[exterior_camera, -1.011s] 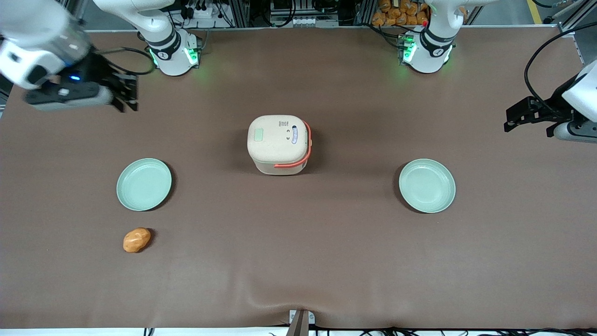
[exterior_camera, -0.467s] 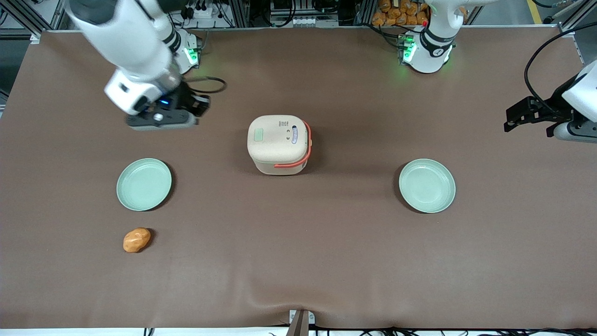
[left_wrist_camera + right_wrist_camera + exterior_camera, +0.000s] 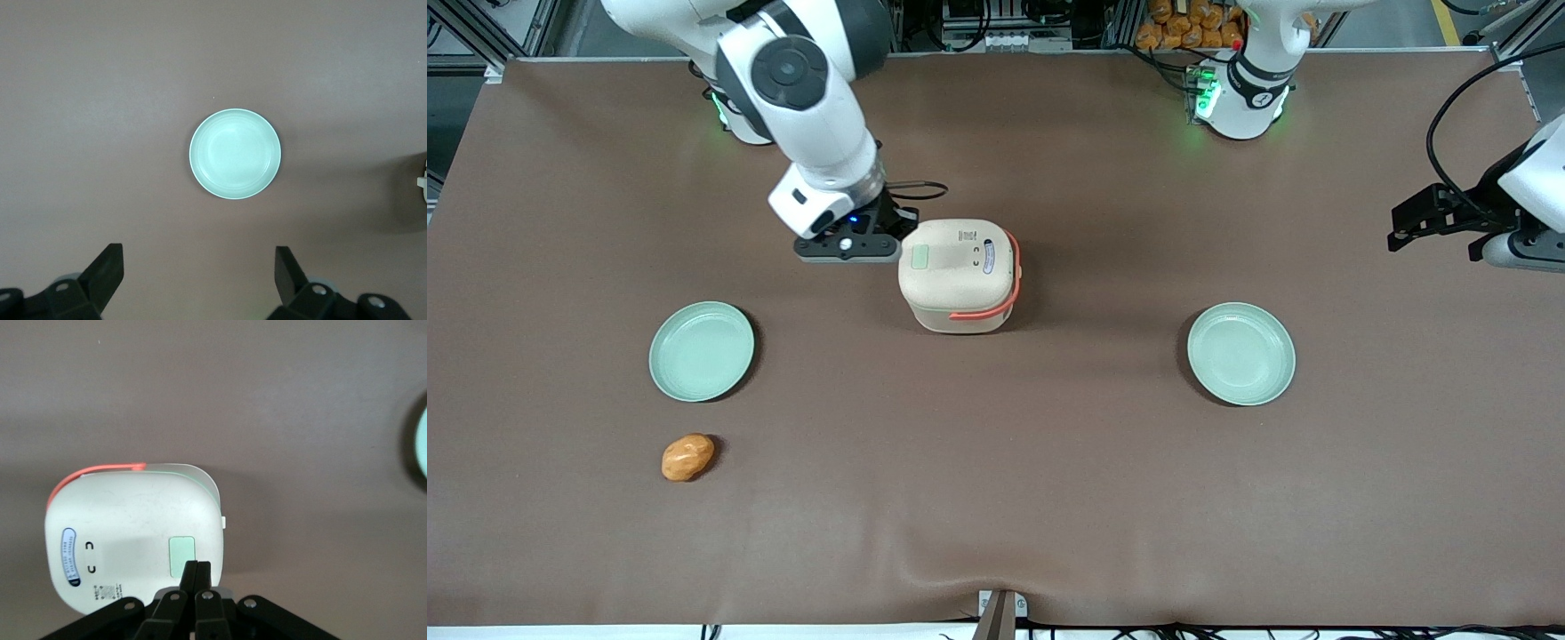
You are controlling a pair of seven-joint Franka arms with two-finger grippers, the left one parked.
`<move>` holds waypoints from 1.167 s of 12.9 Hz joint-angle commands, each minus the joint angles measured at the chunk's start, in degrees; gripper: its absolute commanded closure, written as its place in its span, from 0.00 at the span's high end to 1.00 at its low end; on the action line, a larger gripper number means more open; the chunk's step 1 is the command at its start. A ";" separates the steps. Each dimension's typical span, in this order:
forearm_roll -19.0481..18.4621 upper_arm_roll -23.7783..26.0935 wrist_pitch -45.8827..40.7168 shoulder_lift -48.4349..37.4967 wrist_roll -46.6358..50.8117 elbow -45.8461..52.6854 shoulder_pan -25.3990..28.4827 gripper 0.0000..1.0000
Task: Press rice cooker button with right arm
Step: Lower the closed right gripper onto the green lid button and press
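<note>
The cream rice cooker with a coral-orange handle stands mid-table, lid closed. Its small pale green button sits on the lid near the edge toward the working arm's end. My right arm's black gripper hovers beside that edge of the cooker, fingers shut and empty. In the right wrist view the shut gripper points at the near edge of the button on the cooker lid. I cannot tell whether the tips touch it.
Two round pale green plates lie on the brown table, one toward the working arm's end, one toward the parked arm's end, also in the left wrist view. An orange lump lies nearer the camera than the first plate.
My right arm has swung in from the working arm's end of the table to the cooker's edge. The cooker, plates and orange lump have not moved.
</note>
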 commanded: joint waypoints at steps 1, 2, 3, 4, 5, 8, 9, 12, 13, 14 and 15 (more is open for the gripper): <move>-0.52 -0.32 2.38 -0.92 0.97 -3.30 0.44 0.00; -0.52 -0.32 2.46 -0.39 0.88 -3.30 0.44 0.00; -0.61 -0.32 2.72 0.66 0.97 -3.30 0.71 0.00; -0.61 -0.32 3.42 1.28 0.97 -3.30 1.58 0.00; -0.61 -0.41 4.13 1.90 1.32 -3.30 2.20 0.00; -3.93 -0.41 6.33 5.06 6.58 -3.30 4.66 0.00; -4.21 -0.41 6.24 5.15 6.68 -3.39 4.75 0.00; -4.30 -0.41 6.42 5.24 6.77 -4.26 5.10 0.00; -4.30 -0.41 6.51 5.24 6.77 -4.27 5.02 0.00; -4.30 -0.41 6.51 5.33 6.77 -4.27 5.01 0.00; -4.30 -0.49 6.51 5.42 6.77 -4.27 4.93 0.00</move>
